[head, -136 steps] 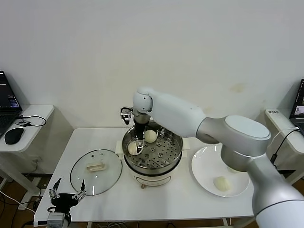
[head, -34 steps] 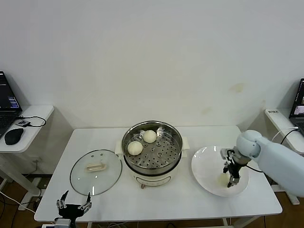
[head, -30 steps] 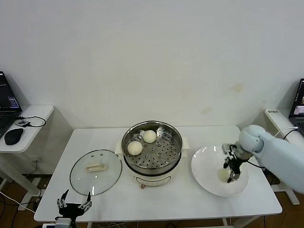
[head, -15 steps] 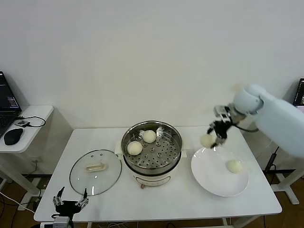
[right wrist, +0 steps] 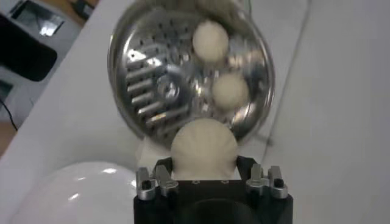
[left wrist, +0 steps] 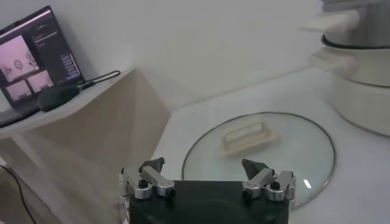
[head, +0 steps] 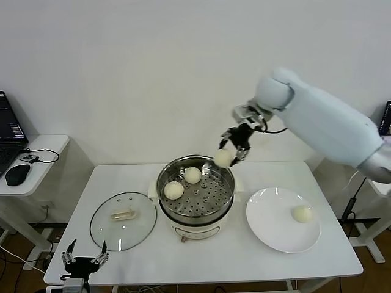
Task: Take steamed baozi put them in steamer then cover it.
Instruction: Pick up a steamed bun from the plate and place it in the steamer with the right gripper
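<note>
My right gripper (head: pixel 230 154) is shut on a cream-white baozi (head: pixel 222 157) and holds it in the air above the steamer's far right rim. In the right wrist view that baozi (right wrist: pixel 203 148) sits between the jaws, over the steamer (right wrist: pixel 189 73). The shiny steamer (head: pixel 166 195) stands mid-table with two baozi (head: pixel 173 190) (head: pixel 193 175) on its perforated tray. One more baozi (head: pixel 301 213) lies on the white plate (head: pixel 269 229). The glass cover (head: pixel 122 221) rests flat left of the steamer. My left gripper (head: pixel 82 259) waits open above the table's front left corner, near the cover (left wrist: pixel 259 155).
A side desk with a laptop (head: pixel 9 131) and a black mouse (head: pixel 17 174) stands at the far left. Another desk edge (head: pixel 360 152) is at the far right. The wall runs close behind the table.
My right gripper closed on a baozi on the plate, lifted it and carried it left and up to above the steamer's right rim. The left gripper shifted only slightly.
</note>
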{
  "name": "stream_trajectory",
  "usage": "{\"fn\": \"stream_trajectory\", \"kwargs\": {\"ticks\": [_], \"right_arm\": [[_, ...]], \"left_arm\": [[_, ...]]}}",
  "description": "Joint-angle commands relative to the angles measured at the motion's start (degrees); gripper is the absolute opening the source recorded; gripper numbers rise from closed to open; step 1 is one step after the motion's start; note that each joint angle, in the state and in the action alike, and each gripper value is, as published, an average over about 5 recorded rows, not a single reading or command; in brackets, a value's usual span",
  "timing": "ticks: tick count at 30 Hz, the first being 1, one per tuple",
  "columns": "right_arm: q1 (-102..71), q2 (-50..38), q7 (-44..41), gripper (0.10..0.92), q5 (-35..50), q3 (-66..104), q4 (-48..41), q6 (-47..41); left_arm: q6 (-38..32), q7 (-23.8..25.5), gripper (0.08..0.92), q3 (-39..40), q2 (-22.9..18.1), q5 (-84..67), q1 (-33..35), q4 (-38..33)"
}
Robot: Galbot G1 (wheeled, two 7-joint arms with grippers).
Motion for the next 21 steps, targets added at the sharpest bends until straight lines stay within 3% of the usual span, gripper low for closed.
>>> {"fn": "stream_trajectory", "kwargs": {"ticks": [1, 8, 21], "right_arm": [[2.1, 5.8, 0.7, 0.645, -0.4, -5.2, 2.6, 8.6], [0.7, 8.0, 2.4, 0.645, -3.8, -9.7, 4.6, 12.7], [-4.3, 8.5, 6.2, 0.645, -18.6, -12.8, 8.4, 21.1]], "left_arm": [[-0.1, -0.1, 0.823, 0.0, -0.3, -0.4, 0.0, -0.1], [-0.2, -0.3, 0.823, -0.7, -0.5, -0.7, 0.2, -0.8], [-0.3, -0.4, 0.823, -1.1, -0.9, -1.2, 0.1, -0.6]]}}
